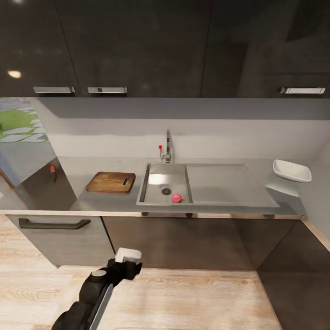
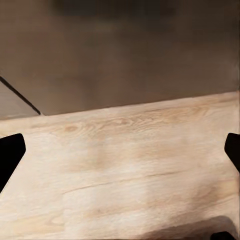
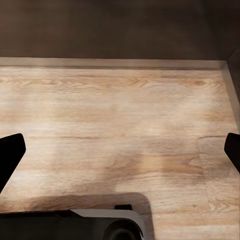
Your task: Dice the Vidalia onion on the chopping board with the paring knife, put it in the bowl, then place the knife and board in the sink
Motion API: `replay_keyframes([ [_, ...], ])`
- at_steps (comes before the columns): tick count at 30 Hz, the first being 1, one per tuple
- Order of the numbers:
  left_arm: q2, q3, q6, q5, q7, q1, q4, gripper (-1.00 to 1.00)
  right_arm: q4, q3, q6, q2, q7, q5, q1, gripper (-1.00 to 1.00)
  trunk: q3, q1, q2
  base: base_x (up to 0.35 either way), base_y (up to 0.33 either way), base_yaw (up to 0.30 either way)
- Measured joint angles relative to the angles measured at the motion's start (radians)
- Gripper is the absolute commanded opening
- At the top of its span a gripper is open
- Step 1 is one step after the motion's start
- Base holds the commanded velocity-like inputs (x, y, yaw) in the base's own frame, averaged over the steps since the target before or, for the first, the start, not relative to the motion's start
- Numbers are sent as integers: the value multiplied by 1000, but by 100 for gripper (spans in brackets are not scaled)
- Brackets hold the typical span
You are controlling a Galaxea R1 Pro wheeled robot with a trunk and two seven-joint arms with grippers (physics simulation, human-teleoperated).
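Three of the task's things are laid out on the table (image 1: pixel 220 208) in the head view: the chopping board (image 1: pixel 111 182) to the left of the sink (image 1: pixel 164 184), the Vidalia onion (image 1: pixel 176 198) inside the basin just beside the round drain, and the bowl (image 1: pixel 291 170) far to the right by the corner. The paring knife cannot be made out at this size. The left arm (image 1: pixel 98 288) is seen low in front of the dark cabinet fronts, over the wooden floor (image 1: pixel 192 298), well below and short of the table's edge, so the onion lies well apart from it, up and to the right. A reach begun from this low stance is judged risky: the arm could strike the table's front edge or the cabinet, and the basin wall near the onion could block a sideways approach.

Next, in the left wrist view, the left claw (image 2: pixel 120 150) is held spread, with its dark fingertips (image 2: pixel 10 155) at opposite margins and nothing between them but floor planks. None of the task's things is near it.

Last, in the right wrist view, the right claw (image 3: pixel 120 152) is likewise spread wide and empty above the floor, with the cabinet base beyond. Since the onion is small, round and lying close to the drain, it is judged likely to roll if nudged before being pinched.
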Motion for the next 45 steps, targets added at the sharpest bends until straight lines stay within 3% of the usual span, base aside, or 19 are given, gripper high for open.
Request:
replay_keyframes([
  [3,-22,-21,81,0,0,-84,-14,100,1,0,1,-1,1,-6,0,100,0,0,0,0,0,0],
  [6,-70,-39,186,2,1,-260,-5,100,1,-1,1,-2,1,-9,0,100,0,0,0,0,0,0],
  [10,-97,-50,234,5,2,-441,50,100,1,-1,2,-2,1,-10,0,100,0,0,0,0,0,0],
  [14,-109,-54,255,12,2,-650,180,100,2,-2,3,-2,1,-10,0,100,0,0,0,0,0,0],
  [17,-118,-54,259,80,0,-917,441,100,3,-2,3,-2,2,-10,0,100,0,0,0,0,0,0],
  [19,-120,-53,257,193,2,-1113,658,100,3,-2,3,-2,1,-10,0,100,0,0,0,0,0,0],
  [20,-121,-52,254,234,4,-1177,742,100,3,-2,3,-2,0,-9,0,100,0,0,0,0,0,0],
  [23,-124,-51,217,298,13,-1284,909,100,3,-2,3,-3,1,-9,0,100,0,0,0,0,0,0],
  [28,-124,-55,149,328,15,-1337,1070,100,3,-1,3,-2,1,-10,0,100,0,0,0,0,0,0],
  [34,-119,-63,141,327,19,-1340,1090,100,3,0,3,-2,0,-10,0,100,-5,0,0,16,-11,0],
  [41,-118,-98,140,326,19,-1336,1093,100,2,-2,3,-2,0,-10,0,100,-16,0,0,199,-168,0],
  [45,-118,-102,139,326,19,-1309,1094,100,2,-2,3,-2,0,-11,0,100,-23,0,0,232,-216,0],
])
